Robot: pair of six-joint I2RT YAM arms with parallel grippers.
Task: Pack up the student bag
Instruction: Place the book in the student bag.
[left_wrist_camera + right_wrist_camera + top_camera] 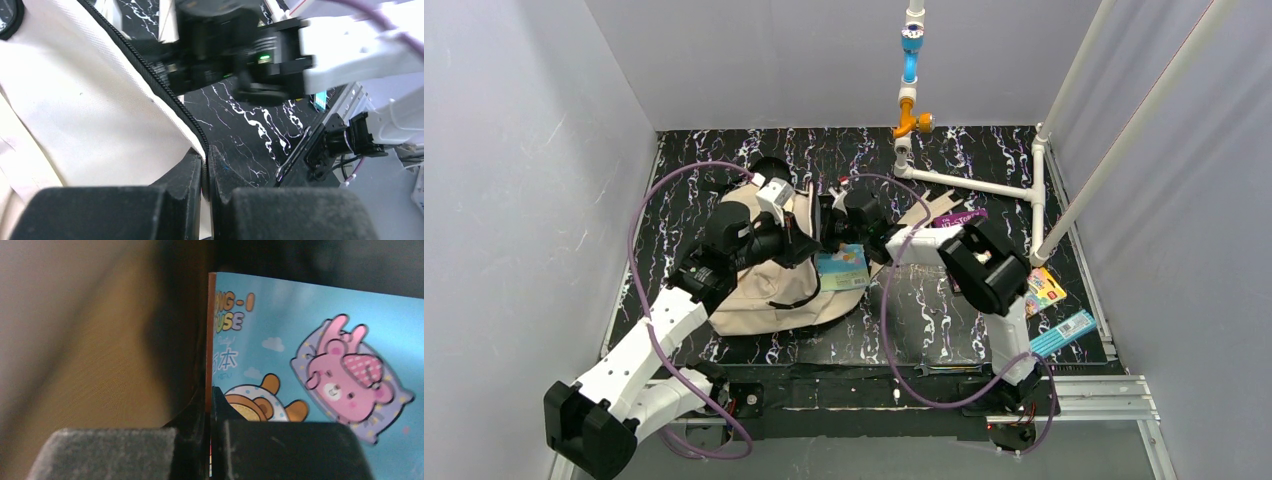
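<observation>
From where I am standing, the job in hand looks like feeding a book into the large beige soft-fabric student bag (754,305), which is lying on its side on the left half of the black white-veined table top (924,310), with its mouth facing the middle. The left gripper (206,167) is pinching together on the black zipper rim (150,75) of the opening and lifting the flap, while the right gripper (209,407) is clamping its pads tight on the spine edge of a thin light-blue notebook with cartoon animals on its cover (310,355). To do this well, I would say the left arm should be holding the rim high and taut so the mouth is gaping. The right arm should be sliding the notebook in flat and low, leading edge first, and aiming away from the zipper teeth and the slack cloth, since a corner catching there would likely drag the whole bag along the table. Letting go only once the book is sitting deep inside seems wise. The bag itself is looking limp and rumpled, rounded in outline, with a dark strap looping across its pale canvas and its tan lining showing right beside the notebook.
</observation>
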